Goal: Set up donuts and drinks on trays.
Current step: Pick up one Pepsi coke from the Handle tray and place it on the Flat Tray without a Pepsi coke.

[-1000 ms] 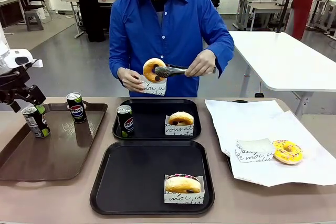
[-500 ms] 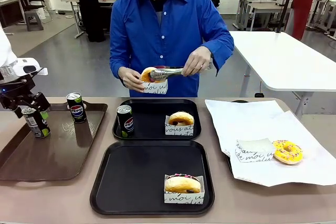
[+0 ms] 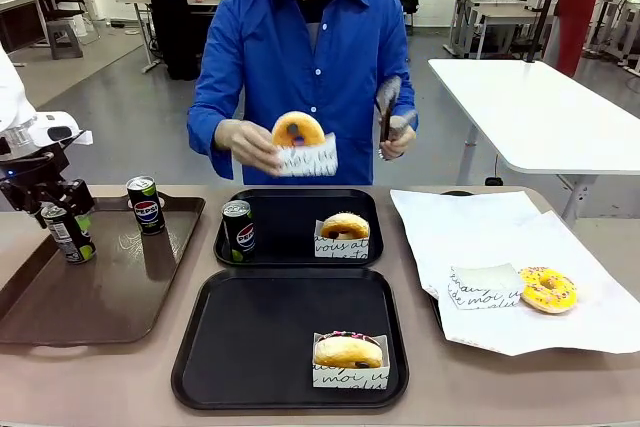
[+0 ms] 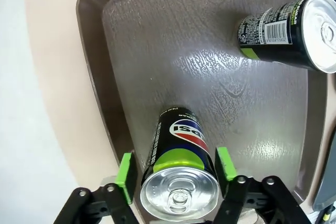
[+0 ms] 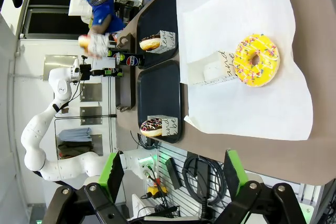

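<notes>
Drink, front view: slim black Pepsi can (image 3: 68,237) standing at left end of brown rectangular plastic tray (image 3: 110,297), my left claw (image 3: 60,209) at its top.
Left wrist view: green pads (image 4: 126,174) closing on that can's sides.
Right wrist view: my right claw (image 5: 174,169) spread, empty; yellow iced ring donut (image 5: 257,60) on white paper (image 5: 236,103).

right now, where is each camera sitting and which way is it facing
Front view: at the robot's side, facing the person in a blue shirt; left gripper at picture left.
Left wrist view: on the left arm, looking down at the slim black Pepsi can its pads are closing around, on a brown rectangular tray.
Right wrist view: on the right arm, rolled sideways over the table; open right gripper at the bottom.
Front and right wrist share the yellow iced ring donut.
</notes>
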Robot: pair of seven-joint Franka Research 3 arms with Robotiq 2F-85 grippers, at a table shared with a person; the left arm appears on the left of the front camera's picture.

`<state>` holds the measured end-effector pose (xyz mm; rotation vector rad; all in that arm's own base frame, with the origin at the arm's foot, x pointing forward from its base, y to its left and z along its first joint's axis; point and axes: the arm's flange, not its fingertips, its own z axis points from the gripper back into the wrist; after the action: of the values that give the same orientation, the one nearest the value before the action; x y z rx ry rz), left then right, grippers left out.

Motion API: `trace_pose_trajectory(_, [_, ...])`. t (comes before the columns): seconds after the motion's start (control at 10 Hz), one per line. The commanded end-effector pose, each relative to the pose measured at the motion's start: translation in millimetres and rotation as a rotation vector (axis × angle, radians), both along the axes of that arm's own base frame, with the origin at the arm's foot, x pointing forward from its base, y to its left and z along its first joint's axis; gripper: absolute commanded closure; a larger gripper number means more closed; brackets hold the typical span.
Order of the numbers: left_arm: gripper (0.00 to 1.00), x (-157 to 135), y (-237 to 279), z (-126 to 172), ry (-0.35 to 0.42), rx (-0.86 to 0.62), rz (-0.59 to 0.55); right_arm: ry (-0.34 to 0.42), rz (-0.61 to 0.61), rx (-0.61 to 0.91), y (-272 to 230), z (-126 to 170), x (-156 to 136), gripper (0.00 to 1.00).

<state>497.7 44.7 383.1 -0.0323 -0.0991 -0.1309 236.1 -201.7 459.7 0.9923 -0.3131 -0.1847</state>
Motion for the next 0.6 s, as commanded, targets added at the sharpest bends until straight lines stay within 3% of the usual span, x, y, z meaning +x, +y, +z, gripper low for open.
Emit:
trace_pose_trajectory(0.0, [0.58,5.2,-1.1,1.2,-0.002,0.017,0.022,0.001,0.002,0.0,1.6,-2.1,-1.7,0.0])
trace_pose_trajectory(0.1, [1.0,4.8,-0.5,1.8,0.0,0.02,0.03,0.001,0.002,0.0,1.6,-2.1,-1.7,0.0])
trace_pose_trajectory(0.3, [1.0,4.9,-0.1,3.2,0.004,0.022,0.029,0.001,0.002,0.0,1.6,-2.1,-1.7,0.0])
trace_pose_trajectory(0.5, [0.96,-6.3,1.4,30.4,0.041,-0.031,0.02,0.001,0.002,0.0,1.6,-2.1,-1.7,0.0])
